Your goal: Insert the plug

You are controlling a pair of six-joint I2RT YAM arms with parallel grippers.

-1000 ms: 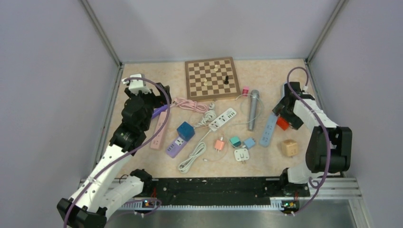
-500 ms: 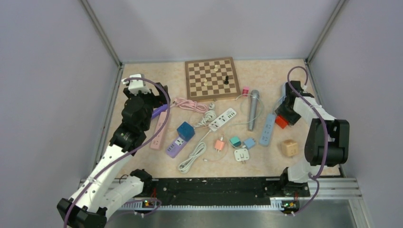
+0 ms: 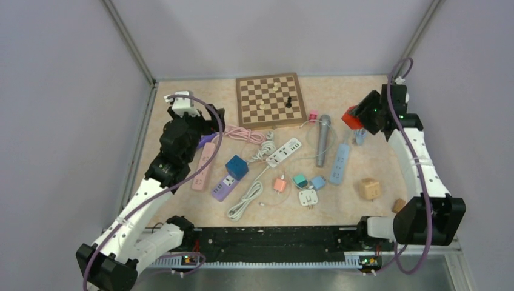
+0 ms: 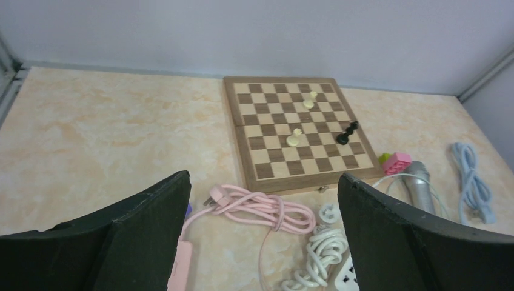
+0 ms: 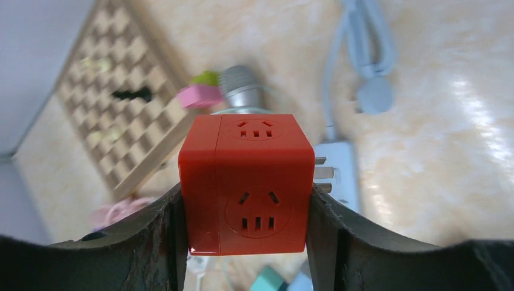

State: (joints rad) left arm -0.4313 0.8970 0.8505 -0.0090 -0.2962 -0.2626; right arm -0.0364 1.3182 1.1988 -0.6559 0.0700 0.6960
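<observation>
On my left wrist view the chessboard [image 4: 295, 130] shows whole, and my left gripper [image 4: 260, 242] hangs wide open in front of it with nothing between its fingers. The pale blue power strip [image 5: 339, 173] is in plain view from above, clear of the red socket cube [image 5: 245, 182]. My right gripper [image 5: 245, 209] has that cube clamped, raised above the table [image 3: 182, 103]. The cube's prongs [image 5: 322, 173] peek out, half covered by a finger.

Power strip [image 3: 339, 163] lies right of the microphone [image 3: 323, 138], chessboard [image 3: 269, 100] behind both
</observation>
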